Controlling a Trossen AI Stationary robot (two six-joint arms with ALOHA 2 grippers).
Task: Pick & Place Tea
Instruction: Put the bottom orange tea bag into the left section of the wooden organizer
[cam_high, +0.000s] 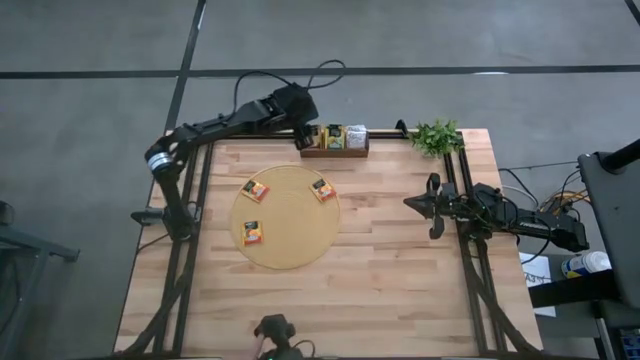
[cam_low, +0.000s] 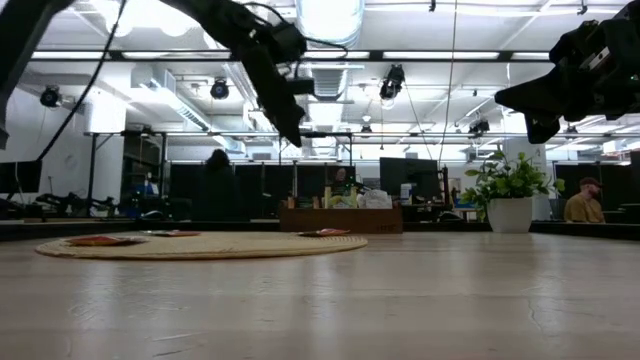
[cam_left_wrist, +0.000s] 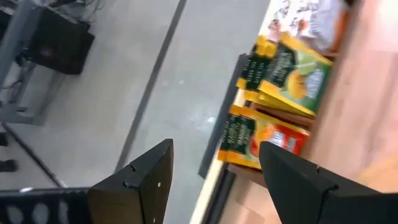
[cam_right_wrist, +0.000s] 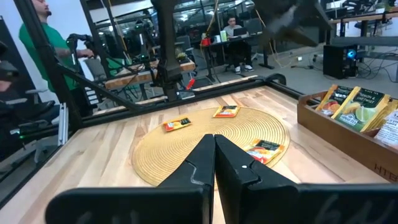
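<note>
Three orange tea sachets (cam_high: 256, 190) (cam_high: 323, 188) (cam_high: 253, 233) lie flat on the round tan mat (cam_high: 290, 245). More tea stands on edge in the brown wooden tray (cam_high: 334, 152) at the table's far edge: orange sachets (cam_left_wrist: 264, 137), green-yellow ones (cam_left_wrist: 292, 71) and white ones (cam_left_wrist: 311, 18). My left gripper (cam_high: 304, 133) hangs open above the tray's left end with nothing between its fingers (cam_left_wrist: 155, 174). My right gripper (cam_high: 412, 203) is shut and empty over the table's right side, well clear of the mat.
A small potted plant (cam_high: 437, 137) stands at the far right, just beside the tray. Bare wood lies between the mat and the table's near edge. People and desks show in the room beyond the table.
</note>
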